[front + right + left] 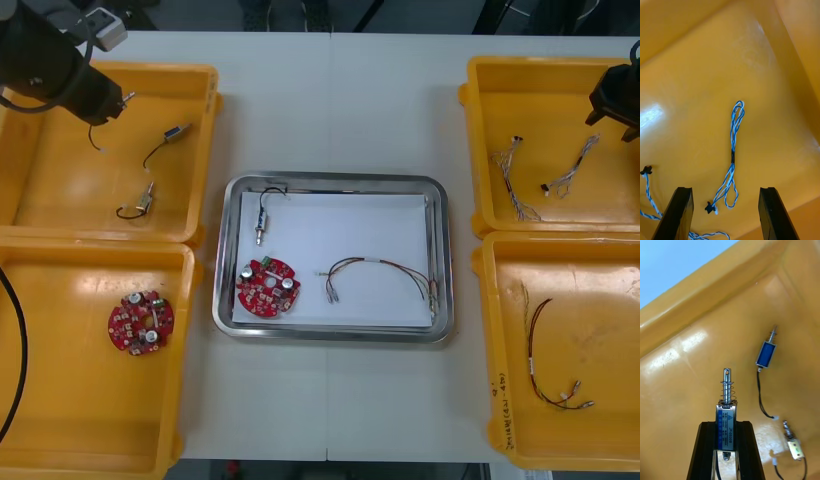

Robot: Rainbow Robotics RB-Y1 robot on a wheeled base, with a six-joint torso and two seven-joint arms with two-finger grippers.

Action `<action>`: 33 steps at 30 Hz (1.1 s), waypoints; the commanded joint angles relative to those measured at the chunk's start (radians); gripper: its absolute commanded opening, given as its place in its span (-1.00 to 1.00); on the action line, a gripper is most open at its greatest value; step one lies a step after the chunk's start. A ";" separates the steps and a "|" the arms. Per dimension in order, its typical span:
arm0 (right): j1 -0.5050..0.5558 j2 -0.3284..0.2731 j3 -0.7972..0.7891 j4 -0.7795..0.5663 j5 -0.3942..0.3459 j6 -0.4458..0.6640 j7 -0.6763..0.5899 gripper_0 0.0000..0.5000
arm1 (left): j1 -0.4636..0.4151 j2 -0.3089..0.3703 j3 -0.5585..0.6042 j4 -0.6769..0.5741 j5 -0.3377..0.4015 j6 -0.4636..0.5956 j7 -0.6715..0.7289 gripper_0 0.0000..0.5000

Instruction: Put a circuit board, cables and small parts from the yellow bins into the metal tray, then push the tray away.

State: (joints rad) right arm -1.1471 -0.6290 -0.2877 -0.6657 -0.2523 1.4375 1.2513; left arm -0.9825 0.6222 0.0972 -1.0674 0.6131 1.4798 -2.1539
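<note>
The light table (330,120) before me carries the left far bin (60,185), left near bin (70,400), right far bin (560,110) and right near bin (600,310), all yellow, with the metal tray (330,335) between them.

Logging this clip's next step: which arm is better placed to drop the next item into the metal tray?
Left, likely. The left pincer is shut on a small metal part; the right pincer hangs open above a blue and white cable, nothing grasped.

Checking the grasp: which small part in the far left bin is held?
The part with the spring, clamped in the left tool; the other two lie loose on the bin floor. Right tool hangs open over a blue-white cable.
</note>
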 commanded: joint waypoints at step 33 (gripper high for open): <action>-0.086 -0.028 -0.013 0.382 -0.047 -0.322 0.005 1.00 | 0.179 -0.044 -0.197 -0.707 -0.061 0.384 0.799 -0.99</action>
State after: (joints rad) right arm -1.1994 -0.6303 -0.3008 -0.2756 -0.2922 1.1348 1.2515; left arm -0.8059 0.6088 -0.0763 -1.7278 0.5875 1.8410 -1.5466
